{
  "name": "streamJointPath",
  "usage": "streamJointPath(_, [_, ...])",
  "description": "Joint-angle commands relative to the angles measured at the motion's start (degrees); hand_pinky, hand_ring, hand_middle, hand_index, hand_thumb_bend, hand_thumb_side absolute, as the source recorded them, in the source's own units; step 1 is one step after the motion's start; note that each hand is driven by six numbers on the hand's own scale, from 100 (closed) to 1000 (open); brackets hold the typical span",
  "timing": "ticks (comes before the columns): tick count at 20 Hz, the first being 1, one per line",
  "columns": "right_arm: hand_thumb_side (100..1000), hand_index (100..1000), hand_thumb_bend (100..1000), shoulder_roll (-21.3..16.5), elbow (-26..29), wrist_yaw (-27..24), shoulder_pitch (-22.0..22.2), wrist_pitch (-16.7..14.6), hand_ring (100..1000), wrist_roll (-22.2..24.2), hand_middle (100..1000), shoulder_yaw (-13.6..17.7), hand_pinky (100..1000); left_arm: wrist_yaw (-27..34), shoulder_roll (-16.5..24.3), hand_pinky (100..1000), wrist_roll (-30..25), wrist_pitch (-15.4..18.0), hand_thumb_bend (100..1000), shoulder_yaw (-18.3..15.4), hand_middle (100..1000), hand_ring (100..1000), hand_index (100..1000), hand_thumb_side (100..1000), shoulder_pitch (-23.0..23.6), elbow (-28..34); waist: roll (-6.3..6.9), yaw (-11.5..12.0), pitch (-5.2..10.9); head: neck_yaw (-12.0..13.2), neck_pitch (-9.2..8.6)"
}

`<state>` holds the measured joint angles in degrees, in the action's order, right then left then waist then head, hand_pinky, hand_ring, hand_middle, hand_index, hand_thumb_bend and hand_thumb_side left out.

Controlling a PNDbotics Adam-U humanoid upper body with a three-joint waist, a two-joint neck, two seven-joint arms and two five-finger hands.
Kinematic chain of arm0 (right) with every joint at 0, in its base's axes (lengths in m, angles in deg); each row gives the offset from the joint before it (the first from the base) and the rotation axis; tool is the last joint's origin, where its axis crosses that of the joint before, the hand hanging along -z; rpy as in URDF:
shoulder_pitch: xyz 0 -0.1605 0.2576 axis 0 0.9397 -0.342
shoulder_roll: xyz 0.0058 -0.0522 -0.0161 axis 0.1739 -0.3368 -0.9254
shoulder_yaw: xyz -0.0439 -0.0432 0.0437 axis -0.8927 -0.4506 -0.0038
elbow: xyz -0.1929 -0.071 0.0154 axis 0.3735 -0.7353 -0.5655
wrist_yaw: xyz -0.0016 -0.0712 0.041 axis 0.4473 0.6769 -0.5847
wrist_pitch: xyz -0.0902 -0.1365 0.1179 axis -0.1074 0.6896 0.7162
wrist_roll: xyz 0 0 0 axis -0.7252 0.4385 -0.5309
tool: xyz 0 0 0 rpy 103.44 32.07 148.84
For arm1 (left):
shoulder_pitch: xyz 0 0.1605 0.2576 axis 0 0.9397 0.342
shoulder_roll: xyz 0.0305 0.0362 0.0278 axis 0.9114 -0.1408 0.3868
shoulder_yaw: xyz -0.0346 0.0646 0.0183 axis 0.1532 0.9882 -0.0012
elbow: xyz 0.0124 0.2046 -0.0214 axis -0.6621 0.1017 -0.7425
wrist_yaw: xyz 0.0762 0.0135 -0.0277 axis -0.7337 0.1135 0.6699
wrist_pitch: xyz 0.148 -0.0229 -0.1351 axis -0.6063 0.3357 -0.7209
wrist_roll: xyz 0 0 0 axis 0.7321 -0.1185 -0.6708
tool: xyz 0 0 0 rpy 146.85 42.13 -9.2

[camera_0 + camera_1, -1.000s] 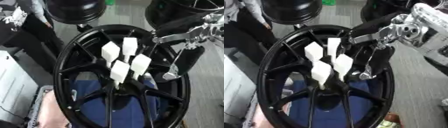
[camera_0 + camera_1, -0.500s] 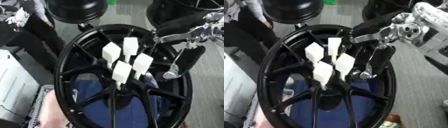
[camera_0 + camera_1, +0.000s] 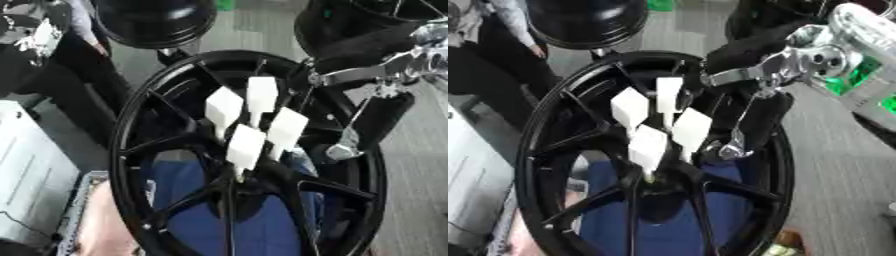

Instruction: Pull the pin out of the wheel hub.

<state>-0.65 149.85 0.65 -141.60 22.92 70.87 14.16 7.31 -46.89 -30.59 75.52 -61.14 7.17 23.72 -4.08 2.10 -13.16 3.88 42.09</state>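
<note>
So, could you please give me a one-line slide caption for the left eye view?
Robot's right hand reaches down beside four white-tagged pins standing in the black wheel hub.

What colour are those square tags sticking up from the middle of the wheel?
White, against the black wheel hub. The tags show best in the left eye view.

place: likely workshop | cues: black wheel hub (image 3: pixel 131 150), spare rims (image 3: pixel 153 22), grey floor (image 3: pixel 842 165)
</note>
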Motion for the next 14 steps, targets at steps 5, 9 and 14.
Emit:
streamJointPath(5, [388,872,454,-0.18,-1.13,0.86,-1.6,-1.34,900,-0.04,837,0.18,901,-0.19,0.99,757,-0.12,0.05,443,-0.57,746,872,763,756,-0.59,0.93,0.4,0.12,0.25,0.3,-1.09])
streamJointPath(9, [409,869,456,0.33,-2.33,1.59,-1.84,-2.24,908,-0.04,842,-0.27,903,-0.14,0.91,756,-0.2,0.05,440,-0.55,746,873,764,759,-0.56,0.93,0.4,0.38,-0.24,0.33,-1.7])
streamJointPath(14, [407,865,442,0.74,-3.65,2.36,-1.99,-3.43,905,-0.04,840,-0.11,902,-0.08,0.82,755,-0.08,0.0,439,-0.68,747,874,763,760,-0.46,0.93,0.3,0.55,-0.73,0.4,-2.01])
